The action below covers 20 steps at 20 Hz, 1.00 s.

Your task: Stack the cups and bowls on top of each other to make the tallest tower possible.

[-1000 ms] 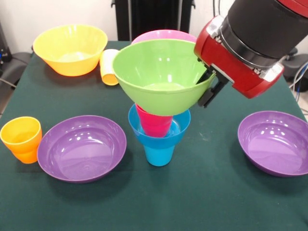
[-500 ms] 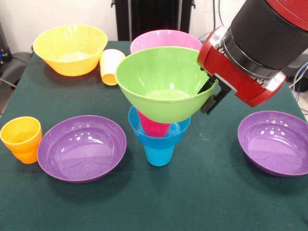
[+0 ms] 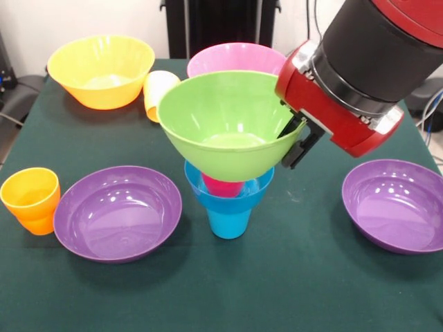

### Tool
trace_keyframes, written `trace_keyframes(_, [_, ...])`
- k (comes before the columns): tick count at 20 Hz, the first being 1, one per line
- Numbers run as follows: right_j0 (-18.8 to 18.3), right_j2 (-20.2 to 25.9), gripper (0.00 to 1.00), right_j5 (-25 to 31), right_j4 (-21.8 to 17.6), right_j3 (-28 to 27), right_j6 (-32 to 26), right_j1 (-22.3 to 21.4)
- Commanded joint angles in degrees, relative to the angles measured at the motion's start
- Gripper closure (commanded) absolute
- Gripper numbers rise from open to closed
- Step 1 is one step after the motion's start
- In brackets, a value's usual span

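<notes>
The tower stands at the table's middle: a blue cup (image 3: 229, 222), a small blue bowl (image 3: 235, 198) on it, and a red cup (image 3: 223, 185) in that bowl. The lime green bowl (image 3: 220, 124) sits low over the red cup, tilted slightly, and hides most of it. My gripper (image 3: 293, 140) is shut on the green bowl's right rim, with one black finger outside the wall. The yellow cup (image 3: 158, 94) lies on its side at the back. The orange cup (image 3: 31, 200) stands at the left.
A large orange-yellow bowl (image 3: 101, 69) stands at the back left and a pink bowl (image 3: 234, 55) behind the tower. One purple bowl (image 3: 118, 211) sits left of the tower, between it and the orange cup. Another purple bowl (image 3: 394, 205) sits at the right.
The green bowl has come down over the red cup and shifted a little left with my gripper. Less of the red cup shows now.
</notes>
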Motion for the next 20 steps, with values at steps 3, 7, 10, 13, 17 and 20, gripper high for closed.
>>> trace_keyframes(3, [-1.6,3.0,1.0,7.4,0.7,-1.1,-15.8,1.4])
trace_keyframes(7, [-1.3,3.3,1.0,7.7,0.2,-0.2,-15.8,1.0])
trace_keyframes(10, [-1.0,3.9,1.0,7.7,-0.3,0.8,-15.5,0.7])
trace_keyframes(13, [0.1,5.3,1.0,6.9,-1.3,3.4,-15.2,-0.5])
trace_keyframes(17, [1.1,6.4,1.0,6.4,-2.4,6.1,-15.4,-1.9])
trace_keyframes(20, [1.8,7.2,1.0,5.4,-3.1,8.0,-15.5,-2.7])
